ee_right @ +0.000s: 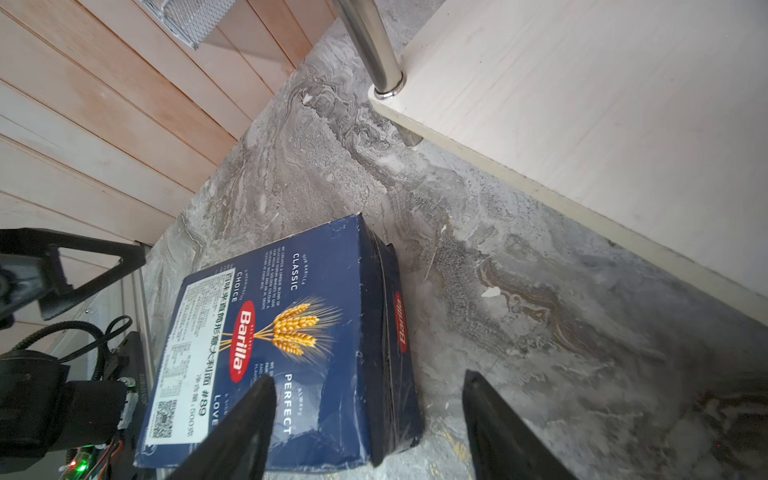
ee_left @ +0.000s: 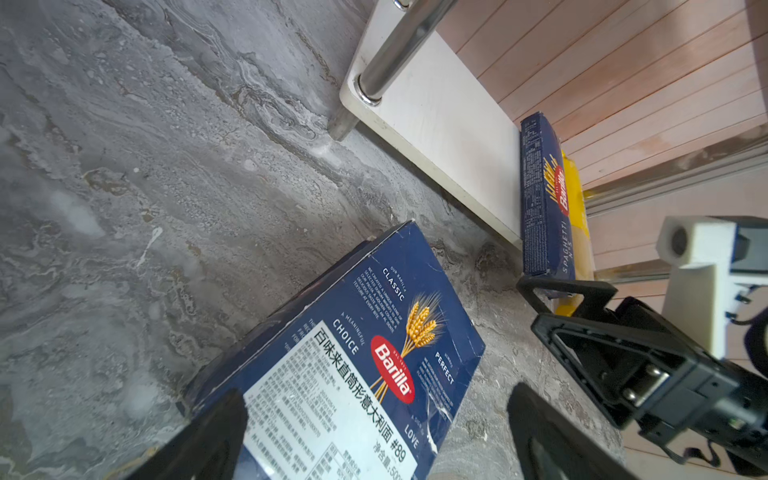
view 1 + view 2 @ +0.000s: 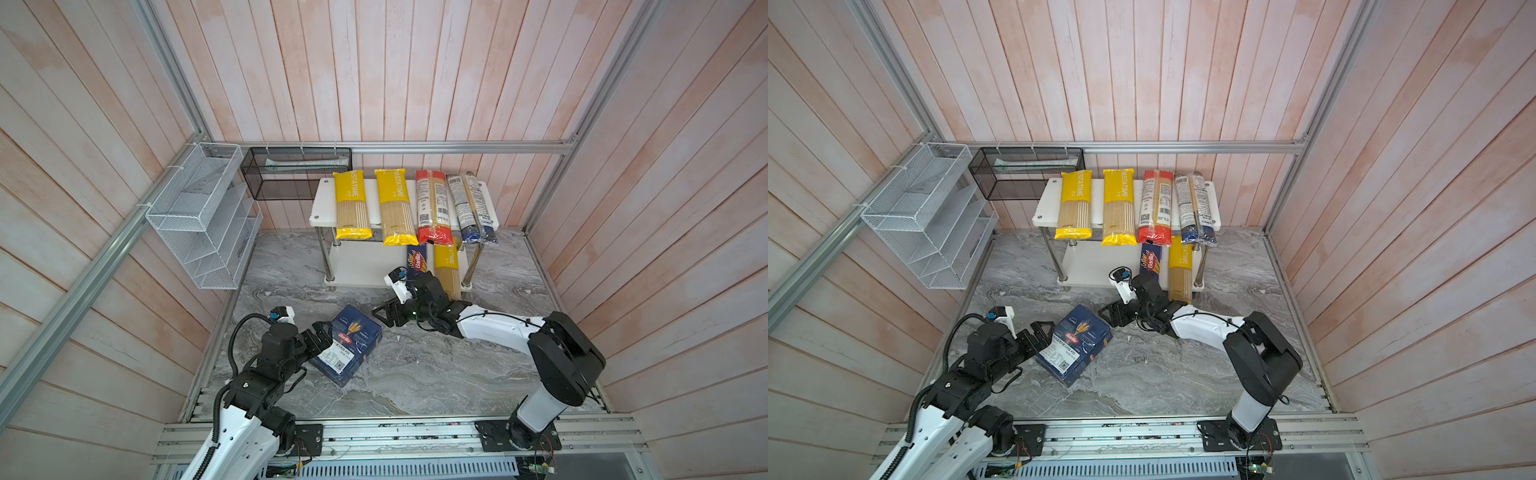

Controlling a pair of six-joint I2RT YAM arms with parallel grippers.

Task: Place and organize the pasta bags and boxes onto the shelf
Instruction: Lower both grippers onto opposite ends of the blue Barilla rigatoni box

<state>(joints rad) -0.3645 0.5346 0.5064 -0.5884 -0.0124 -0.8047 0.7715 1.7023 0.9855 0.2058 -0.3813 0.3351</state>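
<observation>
The right gripper [image 3: 381,316] hangs with its jaws spread, one finger over the top face and one over bare floor, at the far end of the wide, flat dark blue cardboard Barilla box [image 3: 349,345]. The left gripper [image 3: 324,338], also spread wide, straddles the white-labelled near end, and neither looks clamped. That box lies askew on the grey marbled floor [image 3: 415,374], lower left of centre in both top views, the one pasta item not yet shelved. Just above it in the frame stands the low two-tier shelf of white boards and chrome legs [image 3: 324,203]. The left stretch of its lower board [image 3: 357,262] is bare, while the right stretch holds the long narrow dark blue spaghetti box [image 3: 417,262] beside a yellow-ended clear bag [image 3: 446,270]. Four more long bags [image 3: 395,205] line the top board. To do this step well, I judge both grippers should close on the box, one at each side, lift it level together, and slide it into the bare left stretch, clear of the front chrome leg [image 3: 325,259] and the overhanging bag ends.
</observation>
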